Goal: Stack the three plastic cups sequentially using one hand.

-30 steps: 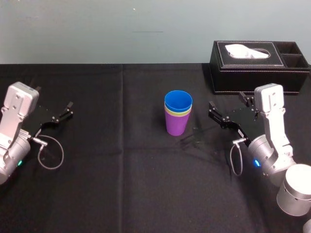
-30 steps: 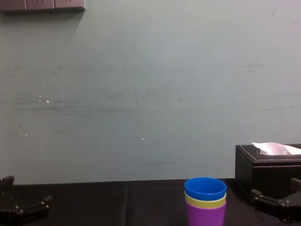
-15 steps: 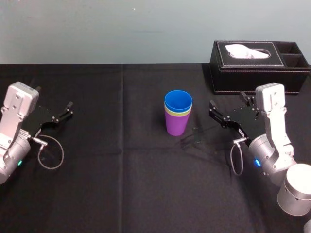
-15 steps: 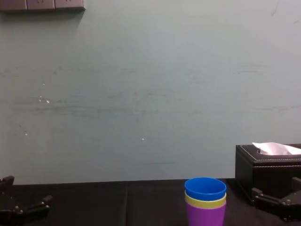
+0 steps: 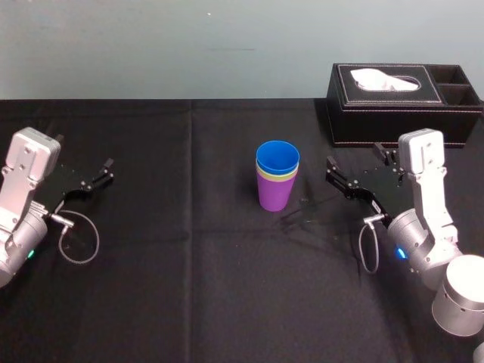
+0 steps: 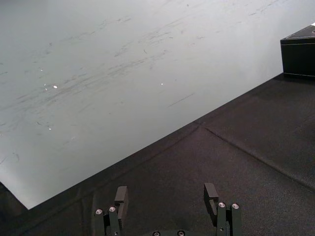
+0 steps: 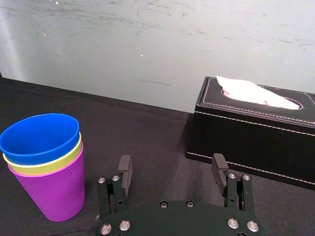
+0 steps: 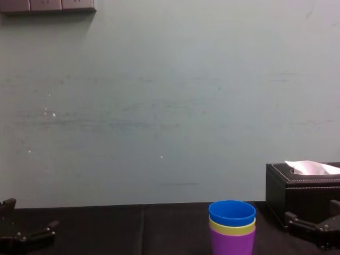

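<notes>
The three cups are found nested in one upright stack at the middle of the table (image 5: 189,287), which is covered in black cloth. The purple cup (image 5: 274,195) is set at the bottom, on the cloth. The yellow-green cup (image 5: 277,178) is seated inside it, with a narrow rim band exposed. The blue cup (image 5: 277,159) is seated innermost and topmost, mouth up.

The right gripper (image 5: 357,162) is held low over the cloth, to the right of the stack and apart from it, pointed roughly toward the back wall. Its fingers (image 7: 124,169) are spread wide and nothing is held between them.

A black tissue box (image 5: 401,102) is placed at the far right, beyond the right gripper, with a white tissue (image 5: 386,79) standing out of its slot.

The left gripper (image 5: 82,153) is parked at the far left, well apart from the stack. Its fingers (image 6: 121,195) are likewise parted and nothing is held.
</notes>
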You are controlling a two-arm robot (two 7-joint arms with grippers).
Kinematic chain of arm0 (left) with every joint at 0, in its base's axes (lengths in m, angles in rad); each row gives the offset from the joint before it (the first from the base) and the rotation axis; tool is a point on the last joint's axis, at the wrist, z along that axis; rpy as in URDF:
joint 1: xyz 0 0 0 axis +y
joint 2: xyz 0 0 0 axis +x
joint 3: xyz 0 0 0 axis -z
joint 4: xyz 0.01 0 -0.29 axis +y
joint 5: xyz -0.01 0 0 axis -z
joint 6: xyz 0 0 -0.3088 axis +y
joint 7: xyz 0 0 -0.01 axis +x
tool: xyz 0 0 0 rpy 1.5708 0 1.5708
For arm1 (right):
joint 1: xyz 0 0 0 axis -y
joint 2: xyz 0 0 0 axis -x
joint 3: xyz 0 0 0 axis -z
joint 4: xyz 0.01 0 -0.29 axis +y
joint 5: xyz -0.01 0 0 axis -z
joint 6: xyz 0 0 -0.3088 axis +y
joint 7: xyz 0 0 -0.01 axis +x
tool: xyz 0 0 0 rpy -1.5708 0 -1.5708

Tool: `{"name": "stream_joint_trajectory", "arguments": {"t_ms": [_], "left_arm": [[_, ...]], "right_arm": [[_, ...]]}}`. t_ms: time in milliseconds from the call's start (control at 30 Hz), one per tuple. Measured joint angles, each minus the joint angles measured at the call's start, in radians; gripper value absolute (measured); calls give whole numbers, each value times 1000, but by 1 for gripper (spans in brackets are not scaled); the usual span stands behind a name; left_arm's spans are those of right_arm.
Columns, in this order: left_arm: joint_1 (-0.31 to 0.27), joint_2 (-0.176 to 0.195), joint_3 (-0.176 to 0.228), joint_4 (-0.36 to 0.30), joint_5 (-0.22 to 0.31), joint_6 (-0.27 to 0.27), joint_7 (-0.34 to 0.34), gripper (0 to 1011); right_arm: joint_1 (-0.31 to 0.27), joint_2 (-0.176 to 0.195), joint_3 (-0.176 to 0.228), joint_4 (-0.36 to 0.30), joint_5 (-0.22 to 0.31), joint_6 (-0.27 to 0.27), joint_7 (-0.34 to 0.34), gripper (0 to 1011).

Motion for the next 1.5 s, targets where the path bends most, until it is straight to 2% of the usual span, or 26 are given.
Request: {"name": "stream_joint_trajectory", "arguments": {"t_ms": [1500], "left_arm": [[0,0,0,0,0,0,0,1011]], "right_arm": [[0,0,0,0,1,0,0,1000]]}}
